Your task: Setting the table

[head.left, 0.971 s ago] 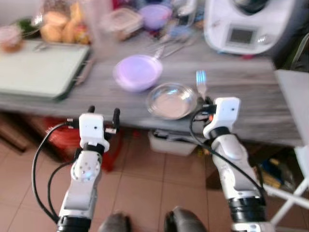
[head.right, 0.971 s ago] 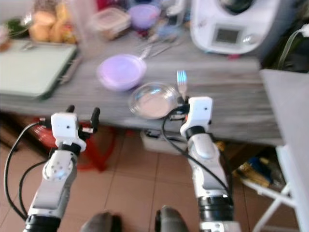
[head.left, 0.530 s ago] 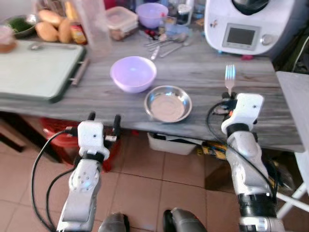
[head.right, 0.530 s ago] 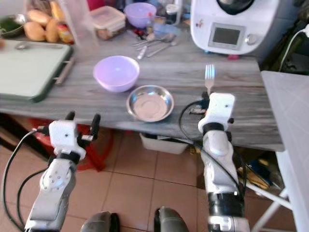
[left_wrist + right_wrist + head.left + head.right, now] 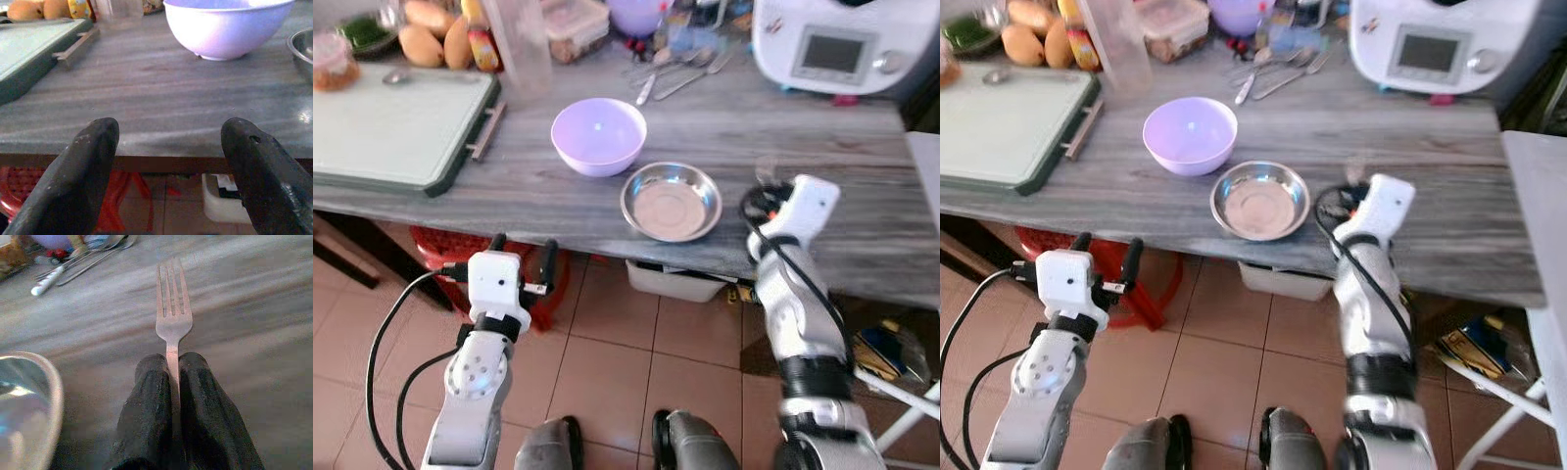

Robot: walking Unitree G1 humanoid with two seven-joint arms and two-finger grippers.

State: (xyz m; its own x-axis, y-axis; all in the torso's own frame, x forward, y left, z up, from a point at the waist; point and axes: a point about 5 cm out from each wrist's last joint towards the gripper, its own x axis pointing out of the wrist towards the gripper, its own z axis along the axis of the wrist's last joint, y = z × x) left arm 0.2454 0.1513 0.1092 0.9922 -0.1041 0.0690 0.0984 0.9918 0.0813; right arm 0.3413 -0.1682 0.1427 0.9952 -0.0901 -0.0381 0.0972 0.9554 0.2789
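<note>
Nearest the camera, the left gripper is just in front of the front edge of the grey wooden table, over the tiled floor, its two black fingers spread wide apart and holding nothing. In the left wrist view the table edge runs straight across in front of those fingers.

To the right, the right gripper is over the front part of the table, just beside the steel dish. Its fingers are clenched on the handle of a fork, which points away from the gripper with its tines toward the back of the table. In the right wrist view the rim of the dish shows close beside the gripper.

Just behind the dish stands a lilac bowl, near it but apart. On the robot's left lies a pale green cutting board with a handle at its edge. Further back lie loose spoons and cutlery, a white kitchen machine with a small screen, a clear jug, and mangoes at the far left
</note>
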